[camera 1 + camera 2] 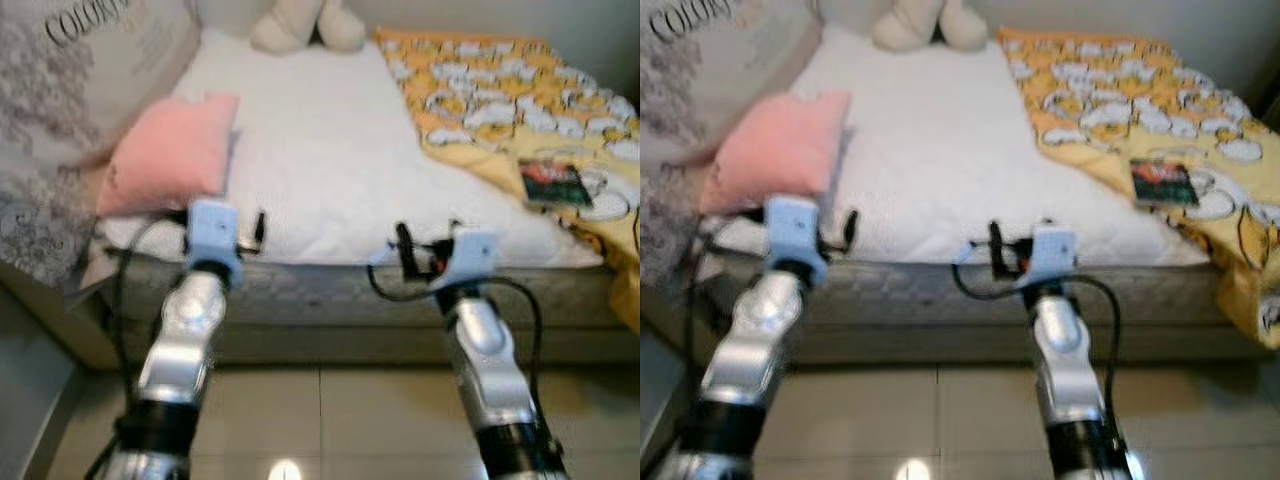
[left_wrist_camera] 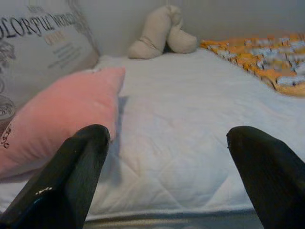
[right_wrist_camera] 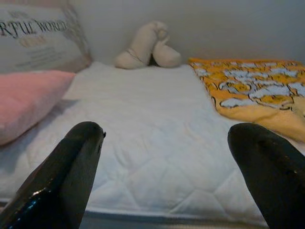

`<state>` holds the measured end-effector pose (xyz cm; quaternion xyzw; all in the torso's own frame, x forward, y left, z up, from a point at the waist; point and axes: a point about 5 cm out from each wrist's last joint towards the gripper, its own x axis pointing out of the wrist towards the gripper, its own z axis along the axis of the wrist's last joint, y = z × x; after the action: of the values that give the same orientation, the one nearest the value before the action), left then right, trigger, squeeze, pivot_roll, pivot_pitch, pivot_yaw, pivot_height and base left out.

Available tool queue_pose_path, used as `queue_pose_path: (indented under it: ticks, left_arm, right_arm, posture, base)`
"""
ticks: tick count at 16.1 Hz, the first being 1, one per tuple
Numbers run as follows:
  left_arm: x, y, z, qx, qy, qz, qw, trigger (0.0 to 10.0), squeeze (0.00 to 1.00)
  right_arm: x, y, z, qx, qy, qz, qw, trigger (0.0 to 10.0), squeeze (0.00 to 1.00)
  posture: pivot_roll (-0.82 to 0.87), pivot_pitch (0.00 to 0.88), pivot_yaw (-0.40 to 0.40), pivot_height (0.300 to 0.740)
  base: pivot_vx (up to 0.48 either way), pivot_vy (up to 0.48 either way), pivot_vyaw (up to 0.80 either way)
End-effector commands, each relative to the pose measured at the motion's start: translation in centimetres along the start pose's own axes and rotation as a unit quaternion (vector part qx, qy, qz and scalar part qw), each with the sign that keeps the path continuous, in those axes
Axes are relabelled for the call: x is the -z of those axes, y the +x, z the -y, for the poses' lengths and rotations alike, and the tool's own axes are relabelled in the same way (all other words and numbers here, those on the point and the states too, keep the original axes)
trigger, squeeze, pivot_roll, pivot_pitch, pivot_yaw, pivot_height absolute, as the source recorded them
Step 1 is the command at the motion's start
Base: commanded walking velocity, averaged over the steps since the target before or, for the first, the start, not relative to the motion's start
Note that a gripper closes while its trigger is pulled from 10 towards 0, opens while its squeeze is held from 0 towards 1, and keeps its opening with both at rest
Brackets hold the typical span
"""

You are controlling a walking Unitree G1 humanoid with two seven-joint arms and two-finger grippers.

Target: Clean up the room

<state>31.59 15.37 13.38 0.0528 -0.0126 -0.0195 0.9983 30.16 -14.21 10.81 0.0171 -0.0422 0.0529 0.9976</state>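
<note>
Bed: white quilt, tiled floor before it.
Pillow: pink, on bed's left.
Blanket: yellow, bed's right.
Left gripper: at bed's edge, fingers apart.
Right gripper: at bed's edge, fingers apart.

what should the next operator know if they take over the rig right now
Left gripper: open, holding nothing, raised at the bed's near edge, facing the pink pillow.
Right gripper: open, holding nothing, raised at the near edge, facing the bare mattress.
On the bed: pink pillow at left, printed pillow beyond it, plush toy at the far end, yellow blanket bunched on the right with a small packet lying on it.
Done: nothing visibly tidied.
Left: likely packet, blanket, pillows.
</note>
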Motion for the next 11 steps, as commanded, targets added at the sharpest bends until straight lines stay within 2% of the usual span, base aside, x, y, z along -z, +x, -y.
queue_pose_path:
  ticks: [1, 11]
  left_arm:
    - [-0.01, 0.17, 0.64, 0.015, -0.008, -0.001, 1.0, 10.0, 0.0]
    - [-0.2, 0.13, 0.71, 0.018, -0.01, 0.005, 1.0, 10.0, 0.0]
  right_arm:
    - [0.17, -0.12, 0.58, 0.01, -0.006, -0.003, 1.0, 10.0, 0.0]
    - [0.43, -0.14, 0.34, 0.002, -0.007, -0.006, 1.0, 10.0, 0.0]
  posture:
    - [0.0, 0.0, 0.001, 0.74]
    - [0.0, 0.0, -0.001, 0.74]
  base:
    - [0.435, 0.0, 0.0]
    - [0.464, 0.0, 0.0]
